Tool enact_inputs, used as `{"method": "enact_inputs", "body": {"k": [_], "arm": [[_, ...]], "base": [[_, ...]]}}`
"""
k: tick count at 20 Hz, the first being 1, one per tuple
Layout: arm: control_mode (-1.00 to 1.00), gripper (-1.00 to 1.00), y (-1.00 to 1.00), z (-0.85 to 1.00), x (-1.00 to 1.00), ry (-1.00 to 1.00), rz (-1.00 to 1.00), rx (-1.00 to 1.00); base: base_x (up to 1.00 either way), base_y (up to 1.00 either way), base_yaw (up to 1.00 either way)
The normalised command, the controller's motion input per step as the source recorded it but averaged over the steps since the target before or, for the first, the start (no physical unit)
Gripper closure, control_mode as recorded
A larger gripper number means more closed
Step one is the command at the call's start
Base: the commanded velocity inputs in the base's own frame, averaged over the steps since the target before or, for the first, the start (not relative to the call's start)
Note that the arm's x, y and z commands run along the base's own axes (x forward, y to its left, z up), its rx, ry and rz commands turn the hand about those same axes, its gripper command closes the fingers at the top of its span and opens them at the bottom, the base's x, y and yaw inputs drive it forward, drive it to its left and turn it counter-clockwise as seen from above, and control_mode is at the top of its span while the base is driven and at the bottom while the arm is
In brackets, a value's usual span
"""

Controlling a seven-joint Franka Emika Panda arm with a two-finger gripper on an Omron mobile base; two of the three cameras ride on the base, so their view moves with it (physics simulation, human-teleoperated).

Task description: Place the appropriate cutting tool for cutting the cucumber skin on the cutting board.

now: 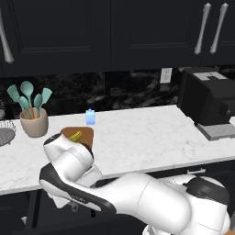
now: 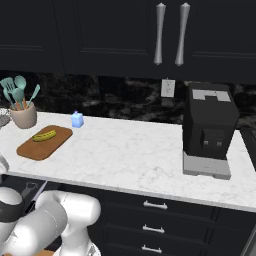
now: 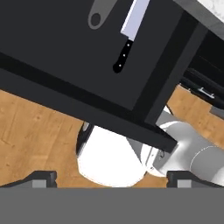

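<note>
While the cucumber (image 2: 44, 135) lay alone on the cutting board (image 2: 31, 150), the peeler (image 3: 99, 14) sat untouched in the open drawer (image 3: 65, 61), at 12 o'clock in the hand view — knife (image 3: 128, 34) beside it. Gripper (image 3: 112, 178) stood wide, empty — pickup and placement both remained.

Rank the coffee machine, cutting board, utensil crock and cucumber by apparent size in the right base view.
1. coffee machine
2. cutting board
3. utensil crock, farther back, so its true size is unsure
4. cucumber
</note>
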Motion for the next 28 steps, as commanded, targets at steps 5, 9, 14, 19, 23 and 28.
{"method": "enact_inputs", "body": {"k": [5, 9, 14, 19, 23, 28], "arm": [[-1.00, -1.00, 0.00, -0.28, 0.27, -0.01, 0.00, 0.09], [-1.00, -1.00, 0.00, -0.40, 0.27, -0.03, 0.00, 0.14], [-1.00, -1.00, 0.00, -0.45, 0.10, 0.00, -0.01, 0.10], [-1.00, -1.00, 0.00, -0.37, 0.10, 0.00, -0.05, 0.04], [-1.00, -1.00, 0.00, -0.36, 0.14, 0.00, -0.07, 0.04], [-1.00, -1.00, 0.01, -0.36, 0.10, 0.00, -0.09, 0.03]], "base": [[0.00, 0.00, 0.00], [0.00, 0.00, 0.00], [0.00, 0.00, 0.00], [0.00, 0.00, 0.00], [0.00, 0.00, 0.00], [0.00, 0.00, 0.00]]}}
